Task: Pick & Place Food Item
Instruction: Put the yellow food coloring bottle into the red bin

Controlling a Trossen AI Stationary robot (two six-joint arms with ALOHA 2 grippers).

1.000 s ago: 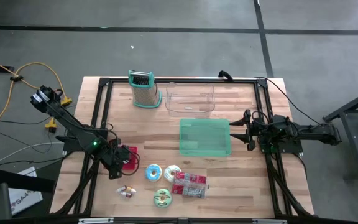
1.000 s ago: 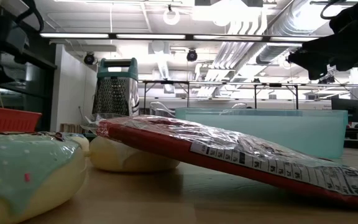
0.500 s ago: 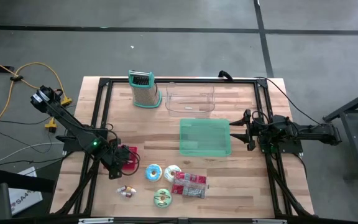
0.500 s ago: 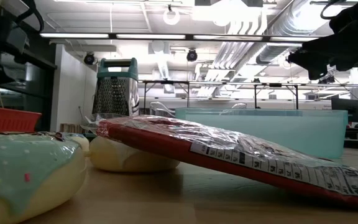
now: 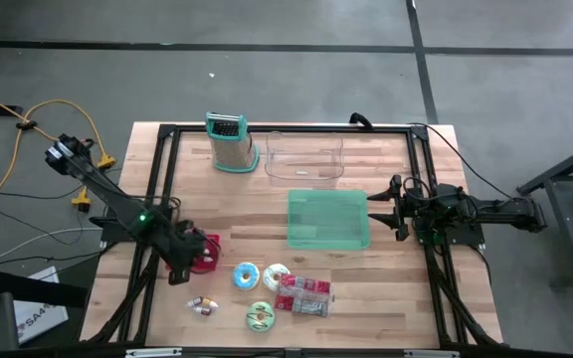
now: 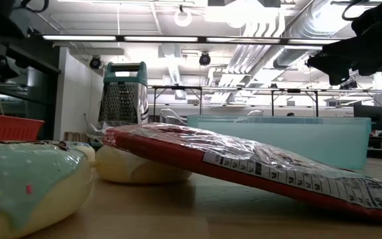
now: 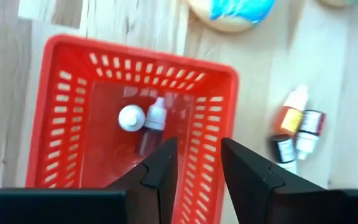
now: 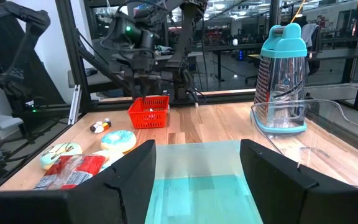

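Looking down past the left gripper [image 7: 194, 163], you see its fingers part open and empty, directly above the red basket [image 7: 61, 118]. The small bottle [image 7: 154, 119] lies inside the basket, its long axis pointing toward the gripper. The right gripper [image 8: 197, 163] waits open over the green tray [image 8: 197, 168], well apart from the basket.

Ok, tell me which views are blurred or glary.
Low view: the green-iced donut and snack packet fill the foreground, soft; ceiling lights glare. Left wrist view: the red basket is slightly blurred. High and right wrist views: evenly lit, clear.
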